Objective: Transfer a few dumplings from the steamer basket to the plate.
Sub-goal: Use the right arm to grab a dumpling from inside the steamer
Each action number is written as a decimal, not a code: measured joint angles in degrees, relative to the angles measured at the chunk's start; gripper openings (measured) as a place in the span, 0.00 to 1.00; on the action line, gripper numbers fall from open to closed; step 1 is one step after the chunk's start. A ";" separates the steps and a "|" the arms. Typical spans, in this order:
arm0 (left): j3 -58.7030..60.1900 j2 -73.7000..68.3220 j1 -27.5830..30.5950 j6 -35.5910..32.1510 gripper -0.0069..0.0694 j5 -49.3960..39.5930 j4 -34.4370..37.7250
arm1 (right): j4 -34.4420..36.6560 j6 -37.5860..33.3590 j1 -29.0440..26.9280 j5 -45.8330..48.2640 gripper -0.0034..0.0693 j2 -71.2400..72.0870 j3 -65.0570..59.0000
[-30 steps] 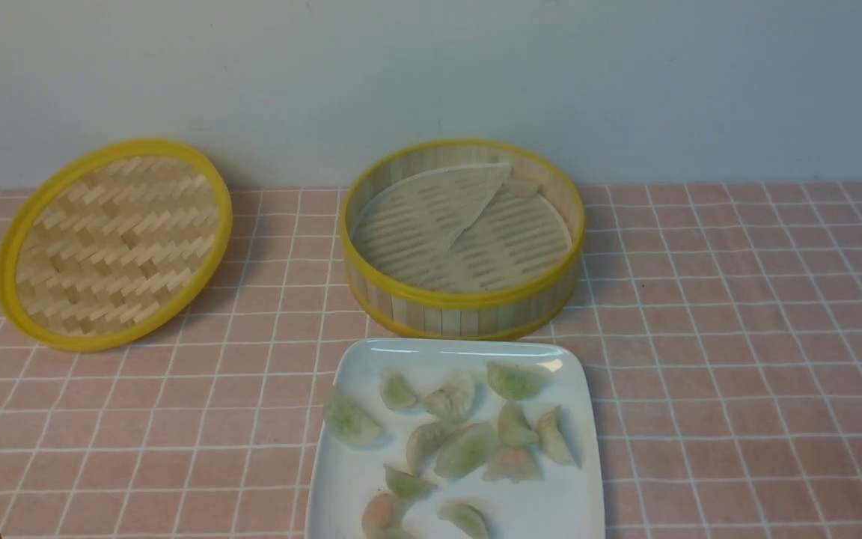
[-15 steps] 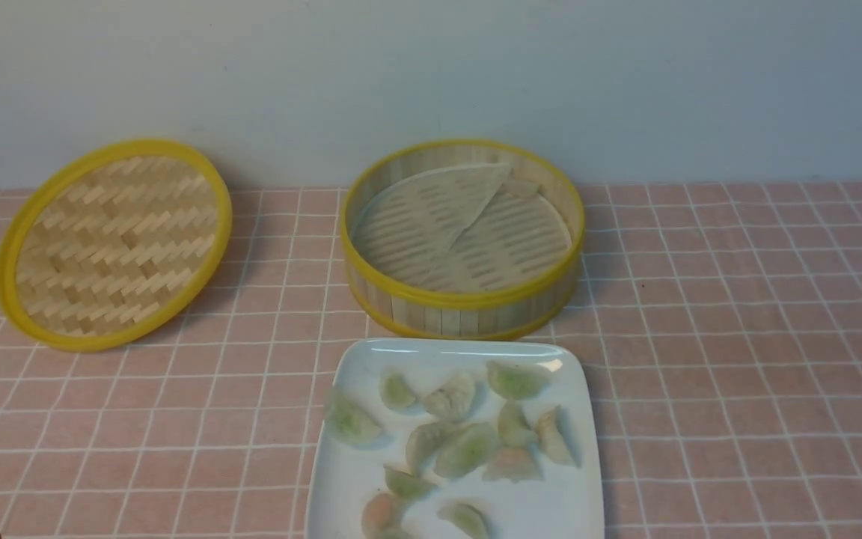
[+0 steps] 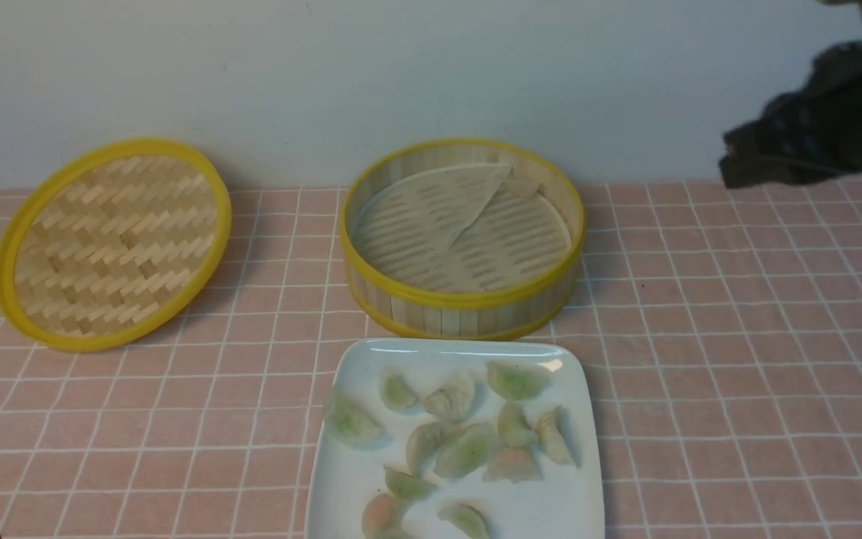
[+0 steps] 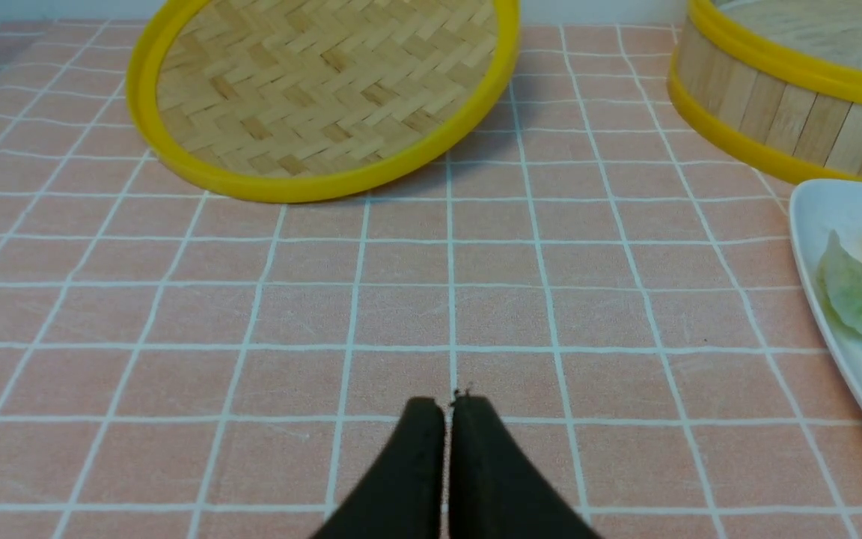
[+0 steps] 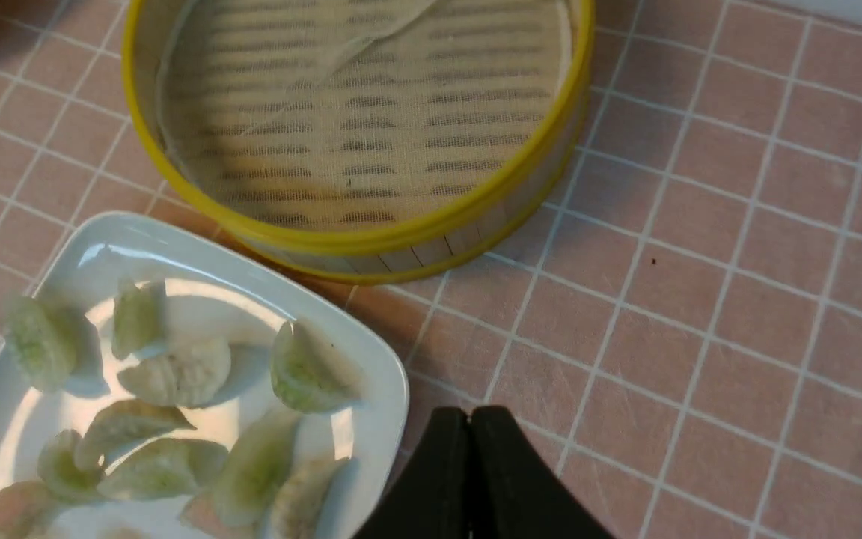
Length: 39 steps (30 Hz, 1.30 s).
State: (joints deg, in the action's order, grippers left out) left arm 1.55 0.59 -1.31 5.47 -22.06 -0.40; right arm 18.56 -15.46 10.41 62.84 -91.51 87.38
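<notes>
The dumplings [image 3: 467, 449] all lie on the plate [image 3: 416, 358]: you have about a dozen there, mostly pale green, a few whitish, and a couple tinged pink-orange. Several touch or overlap near the middle, and one green dumpling sits apart toward the plate's left edge. The plate rests at the near edge of the front view, which cuts off its closest side. Its far edge sits just beside the steamer basket [image 3: 468, 301], and you cannot tell whether the two touch. Pale perforated liner sheets [image 3: 476, 247] cover the basket's floor, and one is folded back into a wedge. Well to the basket's left, the woven lid [image 3: 113, 243] stands tilted, with its far rim raised. Everything sits on a pink checked tablecloth [image 3: 738, 359].

Your left gripper [image 4: 446, 404] has its fingers pressed together with nothing between them, low over the cloth between the lid and the plate. Your right gripper [image 5: 470, 415] is likewise closed and empty, high above the cloth to the right of the steamer basket. The right arm [image 3: 820, 127] shows as a dark blur in the upper right of the front view.
</notes>
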 joint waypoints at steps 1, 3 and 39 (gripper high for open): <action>0.00 0.00 0.00 0.00 0.08 0.00 0.00 | 0.13 0.00 0.12 1.76 0.03 -3.37 4.68; 0.00 0.00 0.00 0.00 0.08 0.00 0.00 | 0.07 -0.11 0.58 5.56 0.03 -10.92 12.53; 0.00 0.00 0.00 0.00 0.08 0.00 0.00 | -22.34 0.62 11.74 -7.34 0.48 -62.37 64.85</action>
State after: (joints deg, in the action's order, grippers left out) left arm 1.55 0.59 -1.31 5.47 -22.06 -0.40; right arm -3.78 -14.84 22.15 55.50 -153.88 152.23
